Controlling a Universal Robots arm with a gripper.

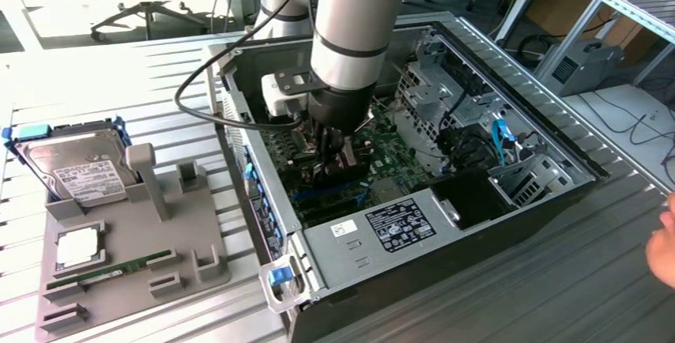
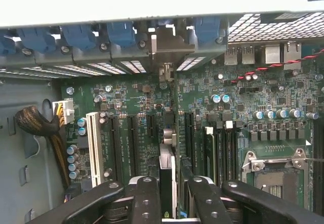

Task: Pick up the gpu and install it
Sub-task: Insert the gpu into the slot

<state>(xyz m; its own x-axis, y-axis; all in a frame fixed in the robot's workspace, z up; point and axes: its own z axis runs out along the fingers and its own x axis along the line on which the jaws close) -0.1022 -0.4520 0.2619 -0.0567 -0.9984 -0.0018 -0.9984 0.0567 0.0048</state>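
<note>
The gpu (image 2: 168, 158) is seen edge-on as a thin dark card standing upright over the green motherboard (image 2: 131, 97). Its silver end bracket (image 2: 169, 44) sits at the case's rear wall among the blue slot clips. My gripper (image 2: 172, 186) is shut on the card, one black finger on each side. In the exterior view the gripper (image 1: 332, 149) reaches down into the open PC case (image 1: 464, 224), with the dark gpu (image 1: 340, 171) below it, down at the board. I cannot tell whether the card is seated in a slot.
A white expansion slot (image 2: 93, 143), a sleeved cable bundle (image 2: 35, 123) and the CPU socket (image 2: 276, 168) flank the card. On the exterior view's left, a grey holder (image 1: 179, 276) carries a hard drive (image 1: 79, 173) and a green RAM stick (image 1: 111, 268). A person's hand (image 1: 665, 244) is at the right edge.
</note>
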